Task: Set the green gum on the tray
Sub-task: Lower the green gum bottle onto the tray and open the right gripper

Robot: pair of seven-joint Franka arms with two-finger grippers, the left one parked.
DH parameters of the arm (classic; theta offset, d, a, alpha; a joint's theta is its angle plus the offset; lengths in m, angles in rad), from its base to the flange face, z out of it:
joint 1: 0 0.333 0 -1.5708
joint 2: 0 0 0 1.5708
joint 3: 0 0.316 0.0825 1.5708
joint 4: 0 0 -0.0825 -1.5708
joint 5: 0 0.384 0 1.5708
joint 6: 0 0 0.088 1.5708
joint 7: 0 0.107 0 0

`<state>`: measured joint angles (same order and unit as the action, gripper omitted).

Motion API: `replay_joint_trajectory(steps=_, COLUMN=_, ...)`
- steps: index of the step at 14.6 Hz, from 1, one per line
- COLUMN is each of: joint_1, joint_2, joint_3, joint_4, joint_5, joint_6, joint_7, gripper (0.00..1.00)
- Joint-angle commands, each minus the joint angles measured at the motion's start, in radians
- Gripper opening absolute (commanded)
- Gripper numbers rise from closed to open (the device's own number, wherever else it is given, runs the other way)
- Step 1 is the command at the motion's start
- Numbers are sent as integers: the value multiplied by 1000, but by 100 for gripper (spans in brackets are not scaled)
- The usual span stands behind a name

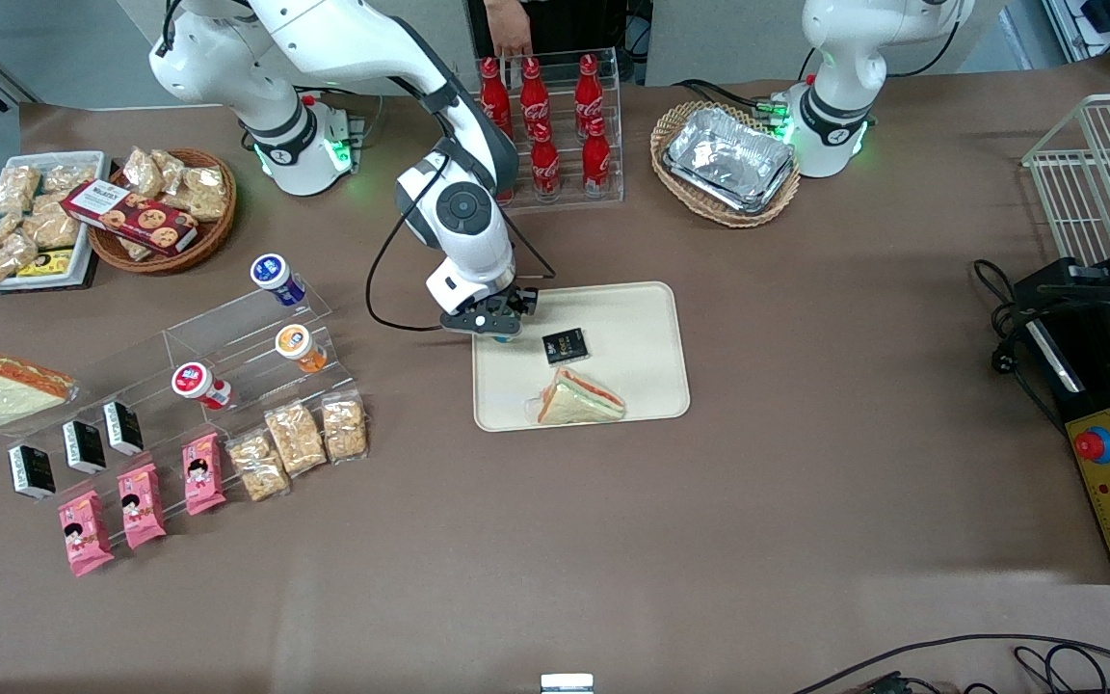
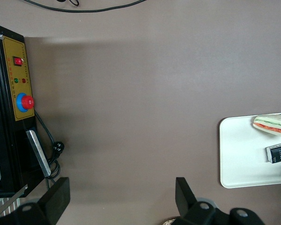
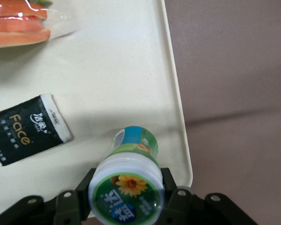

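The green gum (image 3: 127, 187) is a small bottle with a white lid ringed in green; its body and label point down at the cream-beige tray (image 3: 126, 79). My right gripper (image 3: 127, 194) is shut on its lid, holding it just above the tray near the tray's edge toward the working arm's end. In the front view the gripper (image 1: 500, 323) hangs over that edge of the tray (image 1: 632, 318), and the gum is almost hidden under it. The tray's end also shows in the left wrist view (image 2: 239, 154).
On the tray lie a black packet (image 1: 565, 345) and a wrapped sandwich (image 1: 579, 398), both nearer the front camera than the gripper. An acrylic rack holds blue-lidded (image 1: 275, 276), orange-lidded (image 1: 300, 346) and red-lidded (image 1: 197, 383) bottles. Cola bottles (image 1: 545, 125) stand farther back.
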<state>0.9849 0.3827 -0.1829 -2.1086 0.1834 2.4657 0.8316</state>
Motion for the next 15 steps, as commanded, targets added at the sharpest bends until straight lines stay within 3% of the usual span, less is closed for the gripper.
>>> replay_joint_trajectory(steps=1, joint_1=8, joint_2=-10, joint_3=-6, joint_4=-19, joint_5=42, joint_6=26, joint_7=-2, gripper=76)
replay_joint_trajectory(steps=3, joint_1=8, joint_2=-10, joint_3=-6, joint_4=-19, joint_5=42, joint_6=26, joint_7=-2, gripper=98)
replay_joint_trajectory(steps=7, joint_1=8, joint_2=-14, joint_3=-9, joint_4=-16, joint_5=41, joint_6=16, joint_7=-11, gripper=99)
replay_joint_trajectory(steps=11, joint_1=43, joint_2=-50, joint_3=-45, joint_4=-7, joint_5=-50, joint_6=-6, joint_7=-9, gripper=100)
replay_joint_trajectory(steps=15, joint_1=-37, joint_2=-194, joint_3=-107, joint_4=100, joint_5=-53, joint_6=-264, joint_7=-119, gripper=100)
